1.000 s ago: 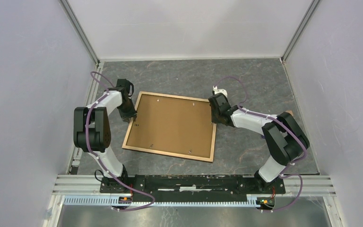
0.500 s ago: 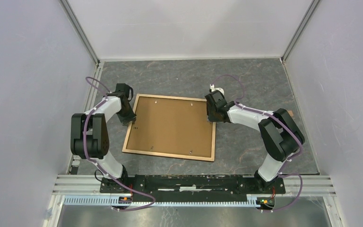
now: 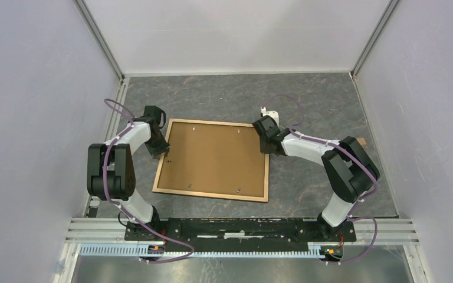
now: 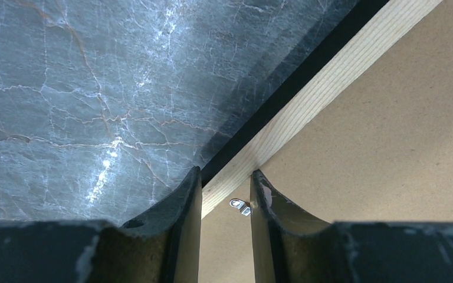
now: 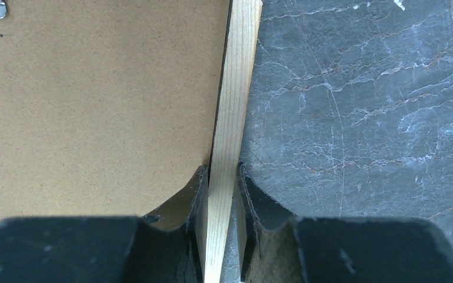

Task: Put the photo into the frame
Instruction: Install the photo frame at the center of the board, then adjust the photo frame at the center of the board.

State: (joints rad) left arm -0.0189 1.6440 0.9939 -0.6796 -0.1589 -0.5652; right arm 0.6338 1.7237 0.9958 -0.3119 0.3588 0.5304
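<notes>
The frame lies back-up in the middle of the bench, tan rails showing and the brown backing board seated inside them. The photo is not visible in any view, so it cannot be told whether it sits under the board. The left gripper has its fingers nearly closed, pinching the 9 o'clock rail just above a small metal clip. The right gripper is narrowed tight on the 3 o'clock rail, near the frame's 2 o'clock corner. Both grips are thin pinches on a slim rail, so the main risk is probably slip: if the arms lift or turn unevenly, the rail could twist out of one pair of fingers and that side of the frame would drop. A tilt could also let the board slide free if its clips are not turned in, which cannot be judged here. Pulling the arms apart could strain the corner joints.
</notes>
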